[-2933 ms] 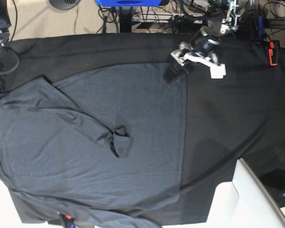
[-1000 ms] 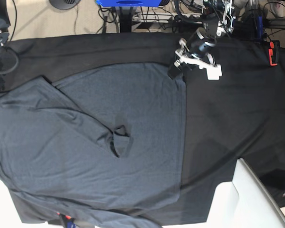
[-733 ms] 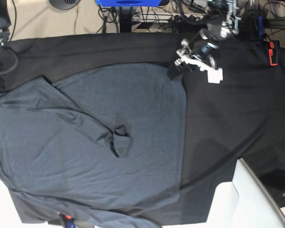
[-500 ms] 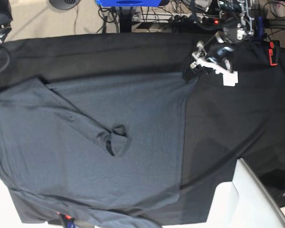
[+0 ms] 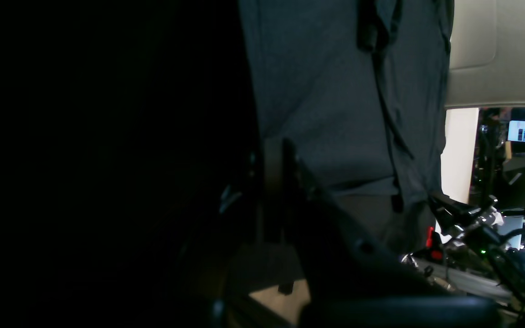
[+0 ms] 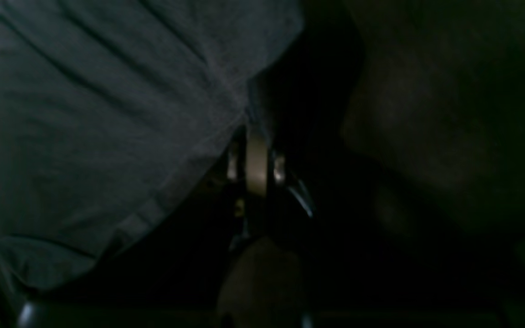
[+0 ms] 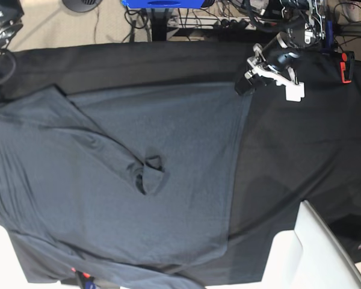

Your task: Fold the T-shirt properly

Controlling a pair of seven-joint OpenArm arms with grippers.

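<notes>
Right gripper (image 6: 255, 132): jaws pressed together, pinching the T-shirt's edge at the far left.
T-shirt (image 7: 126, 174): lay spread flat over the left and middle of the black table covering (image 7: 301, 150); one sleeve folded across the body.
Left gripper (image 7: 245, 84): jaws pressed together, pinching the T-shirt's far right corner.
Containers: none seen.
</notes>
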